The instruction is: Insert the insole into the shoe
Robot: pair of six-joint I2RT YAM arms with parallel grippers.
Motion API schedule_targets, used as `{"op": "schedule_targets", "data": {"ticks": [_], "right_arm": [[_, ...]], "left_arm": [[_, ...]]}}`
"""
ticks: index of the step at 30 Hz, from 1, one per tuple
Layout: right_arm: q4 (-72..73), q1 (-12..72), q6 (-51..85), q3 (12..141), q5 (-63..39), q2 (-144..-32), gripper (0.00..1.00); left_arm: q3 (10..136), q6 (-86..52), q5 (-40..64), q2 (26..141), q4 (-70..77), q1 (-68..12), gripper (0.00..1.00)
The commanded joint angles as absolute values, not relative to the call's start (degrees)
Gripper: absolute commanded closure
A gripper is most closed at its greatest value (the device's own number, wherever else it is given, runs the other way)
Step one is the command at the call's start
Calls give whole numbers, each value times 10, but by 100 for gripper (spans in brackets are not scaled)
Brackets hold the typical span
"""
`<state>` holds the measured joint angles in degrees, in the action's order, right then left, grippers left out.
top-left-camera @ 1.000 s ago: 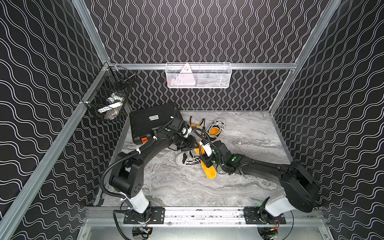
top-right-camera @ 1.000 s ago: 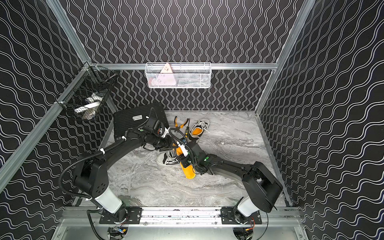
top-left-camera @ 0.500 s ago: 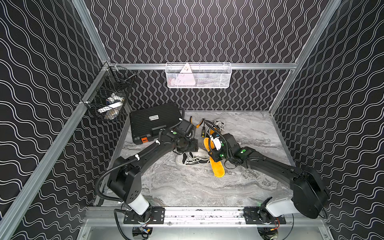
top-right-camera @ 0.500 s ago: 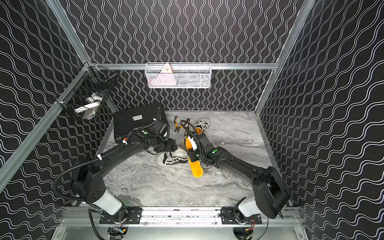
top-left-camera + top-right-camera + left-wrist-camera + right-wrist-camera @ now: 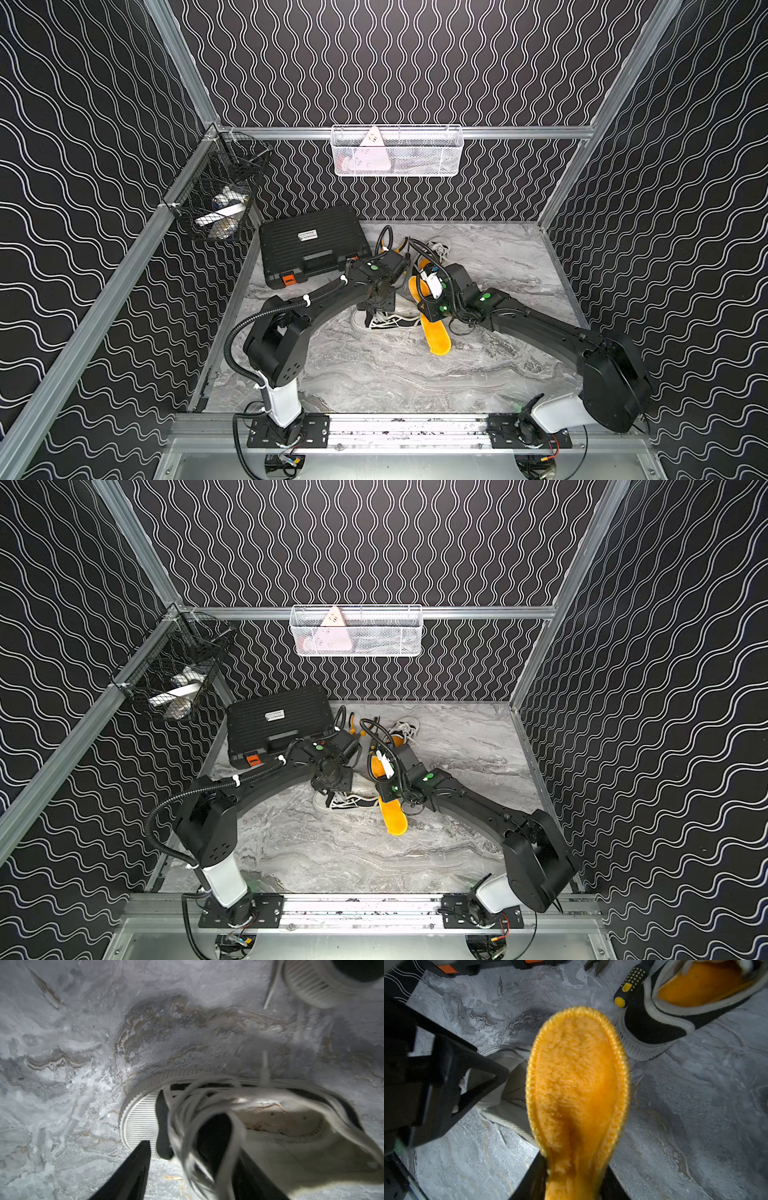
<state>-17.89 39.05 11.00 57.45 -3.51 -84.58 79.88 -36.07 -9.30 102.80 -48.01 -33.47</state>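
Note:
A black-and-white sneaker, the shoe (image 5: 390, 322) (image 5: 349, 802), lies on the marble table with its opening (image 5: 291, 1126) showing a bare pale footbed. My left gripper (image 5: 376, 309) (image 5: 193, 1157) stands open over its laces. One finger (image 5: 137, 1167) is outside by the toe cap, and the other is inside behind the tongue. My right gripper (image 5: 430, 309) (image 5: 571, 1178) is shut on the middle of the fuzzy orange insole (image 5: 436, 336) (image 5: 395, 818) (image 5: 577, 1076). The insole hangs just beside the shoe (image 5: 508, 1084).
A second sneaker (image 5: 432, 253) (image 5: 685, 1001) with an orange insole inside lies behind, next to a black-and-yellow screwdriver (image 5: 629, 985). A black tool case (image 5: 311, 245) sits at the back left. A black wire basket (image 5: 216, 199) and a white one (image 5: 397, 151) hang on the walls.
My left gripper has come forward from near the tool case and down onto the shoe's laces. The right gripper shifted the insole a little to the right beside the shoe.

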Motion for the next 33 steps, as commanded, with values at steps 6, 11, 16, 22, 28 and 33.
{"op": "schedule_targets", "data": {"ticks": [6, 11, 16, 22, 28, 33], "right_arm": [[-208, 390, 96, 597, -72, -847, 64], [-228, 391, 109, 590, -36, -832, 65], [-257, 390, 114, 578, -31, -800, 64], [-294, 388, 119, 565, -33, -762, 65], [-365, 389, 114, 582, -58, -746, 65], [-357, 408, 135, 561, -134, -721, 66]], "left_arm": [[772, -298, 40, 1018, -410, -292, 54], [782, -250, 76, 1015, -378, -290, 74], [802, -209, 97, 1032, -365, -290, 97], [812, -129, 187, 1019, -349, -294, 100], [808, -36, 298, 996, -364, -292, 100], [819, 6, 344, 1034, -378, -288, 100]]}}
